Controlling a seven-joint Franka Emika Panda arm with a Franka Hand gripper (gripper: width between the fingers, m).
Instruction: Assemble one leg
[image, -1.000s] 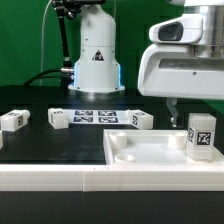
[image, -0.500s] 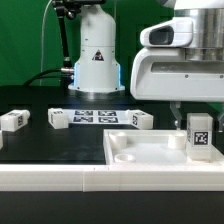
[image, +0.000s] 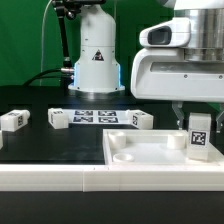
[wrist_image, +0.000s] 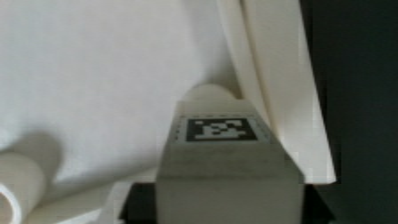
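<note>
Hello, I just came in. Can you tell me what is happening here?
The robot arm's end effector holds one small white leg upright at the right end of the large white panel, apparently screwing it in. Four more legs lie loose on the black table, near the marker board.

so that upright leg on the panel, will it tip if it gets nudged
Probably not: the leg sits in the panel's corner socket and the gripper holds it, so a sideways push near its top likely wouldn't topple it. It looks like stiff, light plastic. Its flat sides mean it shouldn't roll on the panel.
</note>
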